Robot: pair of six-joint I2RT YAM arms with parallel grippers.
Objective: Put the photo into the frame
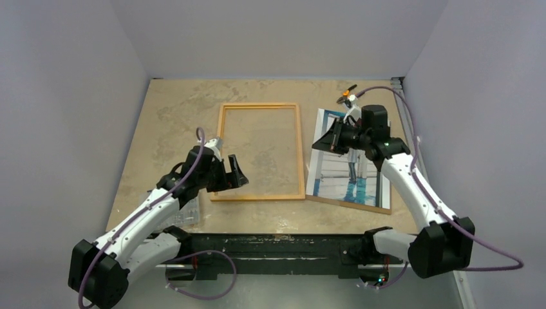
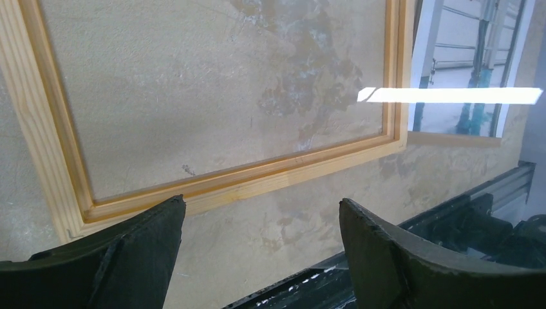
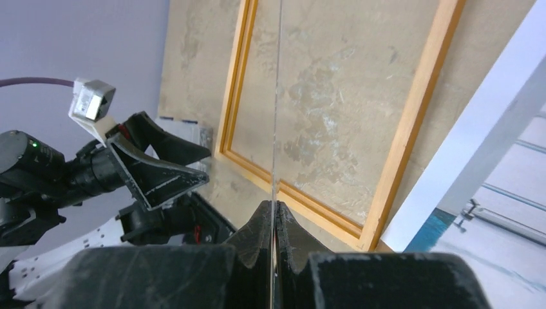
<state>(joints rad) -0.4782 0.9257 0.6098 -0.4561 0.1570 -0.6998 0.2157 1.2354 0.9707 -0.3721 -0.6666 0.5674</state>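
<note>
**Photo still outside the frame, right gripper pinched on a thin sheet**

The frame (image 1: 257,195) lies flat near the middle of the bench (image 1: 174,116), with its long sides running near to far. The mottled bench surface shows through its opening. In the left wrist view its rails are pale wood with a stepped inner lip.

The photo (image 1: 351,177) lies to the right of the frame, wholly outside it. It rests picture side up on a brown backing board (image 1: 351,205), which shows as a narrow strip along the photo's near edge. The photo is turned slightly, and its near left corner sits just beside the frame's near right corner.

The left gripper (image 2: 261,205) hangs over the frame's near left corner with its jaws spread wide and nothing between them. Its fingers do not touch the wood.

The right gripper (image 3: 275,206) is raised above the far left part of the photo and points left toward the frame. Its fingers are pressed together on a thin sheet (image 3: 278,96) seen edge-on — only a fine line running up from the fingertips across the frame. In the left wrist view, a bright strip of glare hangs in front of the photo. What the sheet is made of cannot be told.
</note>
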